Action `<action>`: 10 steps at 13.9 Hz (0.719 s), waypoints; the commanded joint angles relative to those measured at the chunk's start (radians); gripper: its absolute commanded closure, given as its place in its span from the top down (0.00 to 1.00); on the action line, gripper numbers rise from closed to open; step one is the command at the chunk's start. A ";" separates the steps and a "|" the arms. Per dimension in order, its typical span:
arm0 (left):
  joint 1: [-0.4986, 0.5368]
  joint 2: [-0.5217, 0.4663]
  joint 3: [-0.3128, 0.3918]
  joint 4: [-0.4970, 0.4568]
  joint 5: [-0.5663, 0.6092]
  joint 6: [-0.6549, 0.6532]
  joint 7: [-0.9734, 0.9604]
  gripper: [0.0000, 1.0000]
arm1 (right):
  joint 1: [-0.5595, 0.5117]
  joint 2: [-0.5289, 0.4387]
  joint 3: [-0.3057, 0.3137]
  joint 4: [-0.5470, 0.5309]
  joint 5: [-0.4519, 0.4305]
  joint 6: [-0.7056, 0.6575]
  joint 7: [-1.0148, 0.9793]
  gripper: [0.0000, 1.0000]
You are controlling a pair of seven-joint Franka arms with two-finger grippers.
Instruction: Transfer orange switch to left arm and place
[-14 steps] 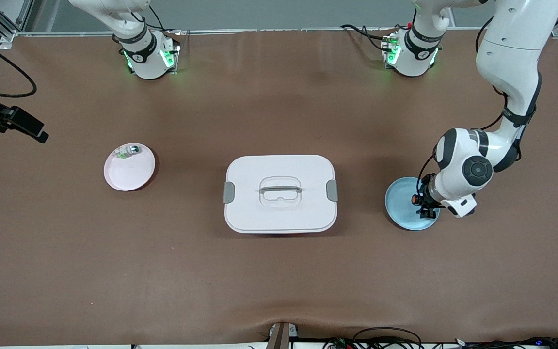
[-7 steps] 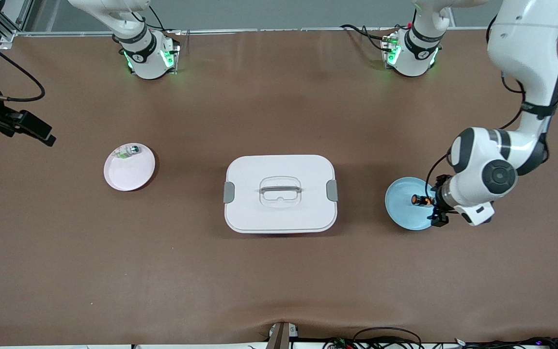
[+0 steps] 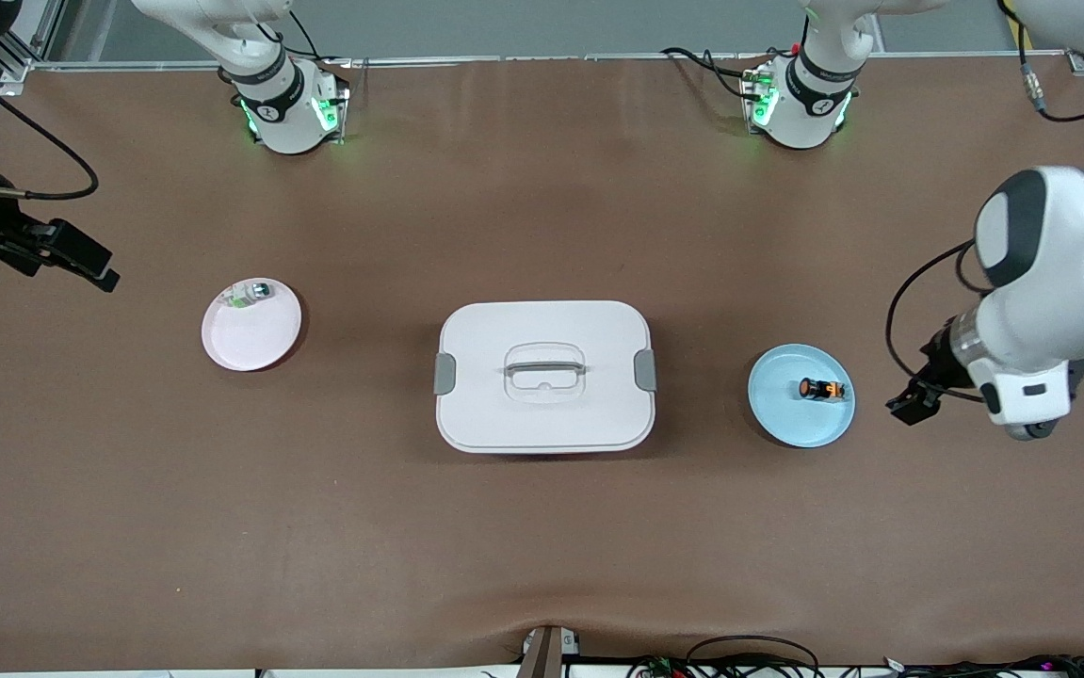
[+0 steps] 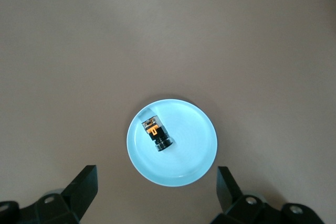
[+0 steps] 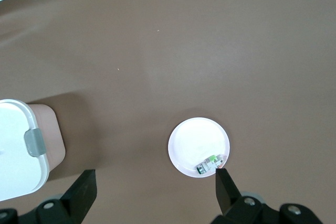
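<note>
The orange switch [image 3: 821, 388] lies on its side on the blue plate [image 3: 800, 422], on the side of the white box [image 3: 542, 377] toward the left arm's end of the table. My left gripper [image 3: 909, 405] is open and empty, up in the air over the table just past the plate toward the left arm's end. In the left wrist view the switch [image 4: 156, 134] and plate [image 4: 194, 145] lie well below the open left gripper [image 4: 156, 178]. My right gripper [image 3: 94, 266] is open and empty, high over the right arm's end, and shows open in the right wrist view [image 5: 155, 179].
A pink plate [image 3: 250, 339] with a small clear-silver and green part [image 3: 250, 294] lies on the side of the box toward the right arm's end. They also show in the right wrist view: plate [image 5: 197, 140], part [image 5: 210, 163], box corner [image 5: 16, 145].
My left gripper has let go of the orange switch on the blue plate, risen and drawn away toward the left arm's end. My right gripper has shifted slightly.
</note>
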 commanded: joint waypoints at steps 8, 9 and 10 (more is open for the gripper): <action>0.050 -0.051 0.001 0.135 0.001 -0.071 0.822 1.00 | -0.027 0.007 -0.011 0.035 -0.002 -0.055 -0.337 1.00; 0.078 -0.054 -0.002 0.137 0.001 -0.071 0.910 1.00 | -0.025 0.007 -0.010 0.035 -0.006 -0.055 -0.328 1.00; 0.101 -0.059 -0.002 0.137 -0.003 -0.071 1.011 1.00 | -0.030 0.009 -0.008 0.035 -0.003 -0.055 -0.327 1.00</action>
